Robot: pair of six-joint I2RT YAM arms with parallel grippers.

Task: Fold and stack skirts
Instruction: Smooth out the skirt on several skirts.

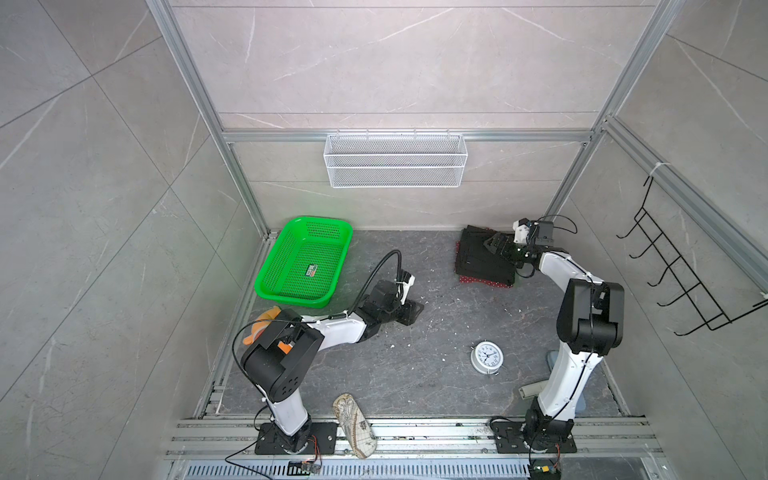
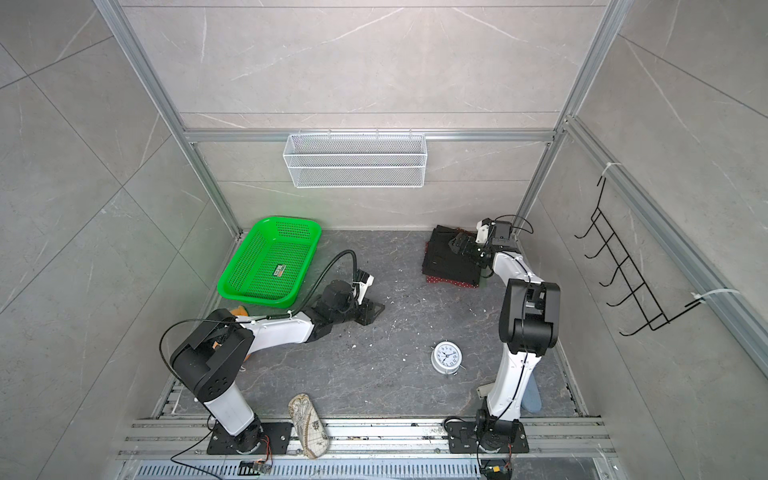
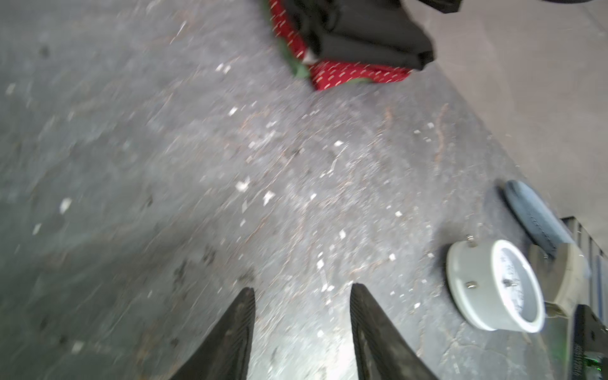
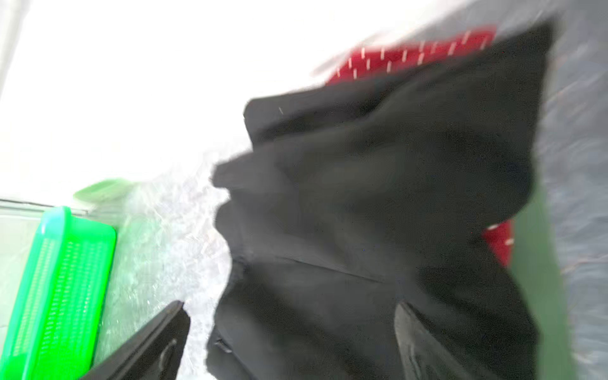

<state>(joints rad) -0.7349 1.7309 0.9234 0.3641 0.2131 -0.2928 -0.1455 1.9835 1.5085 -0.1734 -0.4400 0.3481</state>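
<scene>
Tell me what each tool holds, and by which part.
Nothing is held. The left tool stands open over bare tabletop; the right tool is open above the plain black cloth skirt, apparently not pinching it.

The dark grey stone tabletop (image 1: pixel 415 386) carries a green basket (image 1: pixel 291 296), a pile of skirts (image 1: pixel 478 266), a white alarm clock (image 1: pixel 487 356), an orange plush toy (image 1: pixel 268 316) and scattered white crumbs (image 3: pixel 242 186).

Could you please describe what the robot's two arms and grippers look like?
Both the left arm and right arm have white link shells with bulky black joint housings. Thin black cables run along each; a thicker black hose tops the left one. The left gripper and right gripper are black, with tapered fingers.
</scene>
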